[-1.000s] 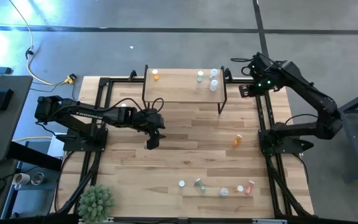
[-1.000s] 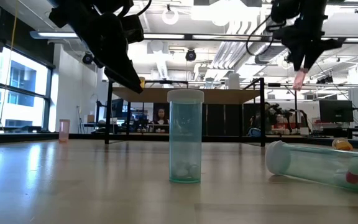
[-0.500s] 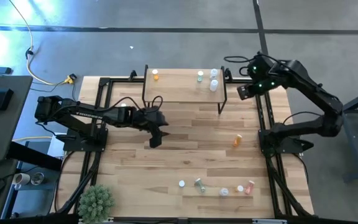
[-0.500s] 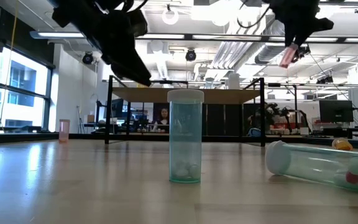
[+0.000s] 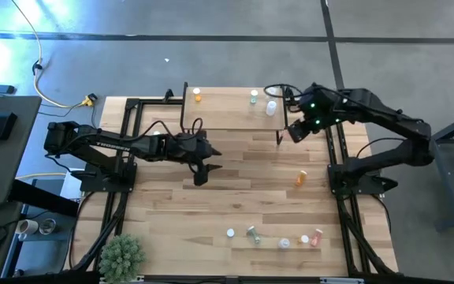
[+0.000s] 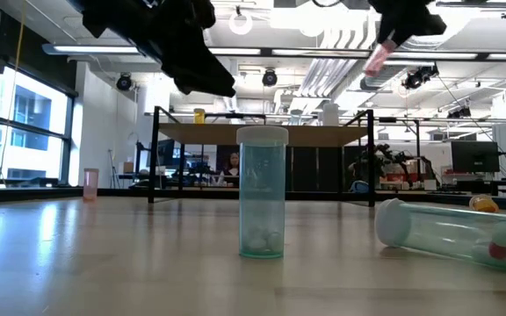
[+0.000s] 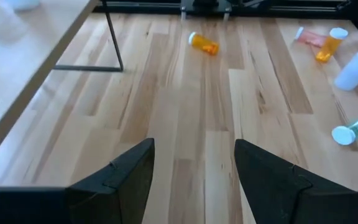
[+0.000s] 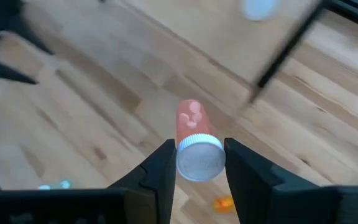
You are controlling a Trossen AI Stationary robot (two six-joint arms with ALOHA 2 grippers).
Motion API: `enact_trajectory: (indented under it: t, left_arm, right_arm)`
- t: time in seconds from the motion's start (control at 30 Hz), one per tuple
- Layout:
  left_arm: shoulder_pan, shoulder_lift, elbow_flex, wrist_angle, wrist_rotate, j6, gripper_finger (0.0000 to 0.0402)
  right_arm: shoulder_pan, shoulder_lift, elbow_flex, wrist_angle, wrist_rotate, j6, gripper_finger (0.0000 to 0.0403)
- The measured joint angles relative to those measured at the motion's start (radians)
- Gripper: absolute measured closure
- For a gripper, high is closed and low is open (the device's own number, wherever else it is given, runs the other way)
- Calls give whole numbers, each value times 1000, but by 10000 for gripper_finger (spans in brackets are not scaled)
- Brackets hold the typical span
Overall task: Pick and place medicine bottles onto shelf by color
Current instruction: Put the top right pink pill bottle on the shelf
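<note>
A: From above, where does the right claw (image 5: 294,131) stand?

B: Just off the near right corner of the shelf (image 5: 227,118), carrying a bottle. The shelf top lies beyond and to its left. An orange bottle (image 5: 197,95) sits at the shelf's left end, a green bottle (image 5: 254,97) and a white bottle (image 5: 271,108) at its right end. The left claw (image 5: 202,175) hangs over mid-bench, well apart from the loose bottles.

A: And level with the bench?

B: The pink bottle (image 6: 379,58) hangs tilted, high above the shelf board. A clear upright bottle (image 6: 261,192) and a lying bottle (image 6: 451,234) fill the foreground.

A: The left wrist view?

B: Fingers spread wide, nothing between them. An orange lying bottle (image 7: 202,43) rests far ahead.

A: The right wrist?

B: Its fingers pinch the pink bottle by the white cap (image 8: 199,158), its long axis pointing away from the camera.

A: Which arm places next?

B: I'd judge the right; it is nearer the shelf and loaded.
</note>
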Motion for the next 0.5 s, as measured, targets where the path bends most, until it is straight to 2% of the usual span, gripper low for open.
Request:
enact_trajectory:
  t: [0.27,0.5]
  left_arm:
    - [0,0,0,36,0,1,190]
    - [0,0,0,34,0,1,190]
  right_arm:
    - [130,108,0,151,-4,-32,289]
    - [176,215,0,270,-36,-93,289]
